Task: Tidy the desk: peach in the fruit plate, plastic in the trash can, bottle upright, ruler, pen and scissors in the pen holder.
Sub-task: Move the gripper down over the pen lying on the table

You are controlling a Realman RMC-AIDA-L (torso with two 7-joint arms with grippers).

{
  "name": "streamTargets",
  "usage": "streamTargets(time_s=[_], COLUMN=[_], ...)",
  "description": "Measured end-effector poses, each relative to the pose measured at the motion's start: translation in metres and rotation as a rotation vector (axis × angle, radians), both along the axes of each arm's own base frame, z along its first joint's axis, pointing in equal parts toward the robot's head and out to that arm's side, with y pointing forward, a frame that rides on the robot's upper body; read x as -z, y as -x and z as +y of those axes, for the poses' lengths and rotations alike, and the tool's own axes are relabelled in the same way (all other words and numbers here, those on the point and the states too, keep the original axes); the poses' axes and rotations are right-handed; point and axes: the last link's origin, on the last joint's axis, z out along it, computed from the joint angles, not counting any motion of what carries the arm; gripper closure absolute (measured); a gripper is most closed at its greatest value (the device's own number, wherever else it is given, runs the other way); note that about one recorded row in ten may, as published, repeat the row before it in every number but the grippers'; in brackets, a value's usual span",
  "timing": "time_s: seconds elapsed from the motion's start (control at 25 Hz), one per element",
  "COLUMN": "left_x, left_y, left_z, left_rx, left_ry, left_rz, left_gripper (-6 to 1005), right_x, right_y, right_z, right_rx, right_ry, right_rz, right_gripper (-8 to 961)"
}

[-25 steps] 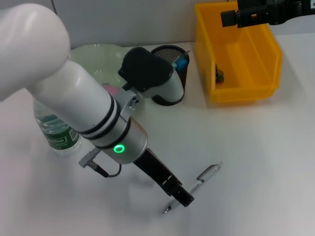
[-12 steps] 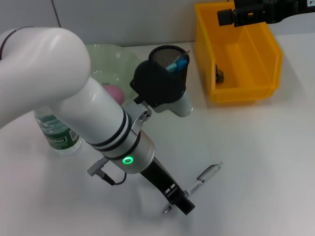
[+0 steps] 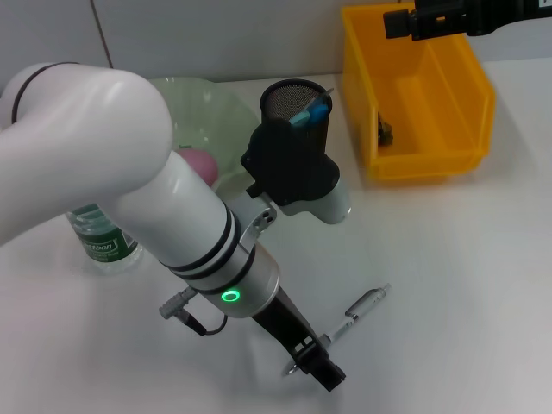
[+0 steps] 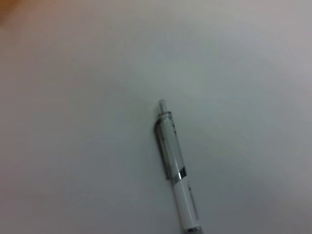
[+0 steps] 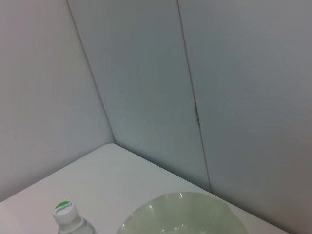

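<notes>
White desk with the left arm reaching to 5 o'clock. Yellow trash can at 1 o'clock, right gripper over its rim. Fruit plate holds the peach. Pen holder at 12 o'clock. Bottle, label unreadable, upright at 9 o'clock. Left gripper covers the pen tip; finger state cannot be told.
</notes>
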Motion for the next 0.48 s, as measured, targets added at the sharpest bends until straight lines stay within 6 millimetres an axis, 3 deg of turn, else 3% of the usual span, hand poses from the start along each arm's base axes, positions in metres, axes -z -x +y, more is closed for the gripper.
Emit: streamTargets(time_s=[0.4, 0.48], left_x=[0.0031, 0.0035], left_y=[0.0012, 0.0017], left_z=[-0.0026, -0.0028], left_rx=[0.017, 0.018], left_ry=[0.002, -0.001], left_rz=[0.003, 0.001], left_gripper=[205, 267], right_x=[0.0006, 0.0006], right_y=[-0.0007, -0.0007], right_z=[0.0009, 0.0009], right_rx=[0.003, 0.003], right_ry=[-0.001, -0.001], right_rz=[-0.001, -0.001], right_gripper=[158, 158])
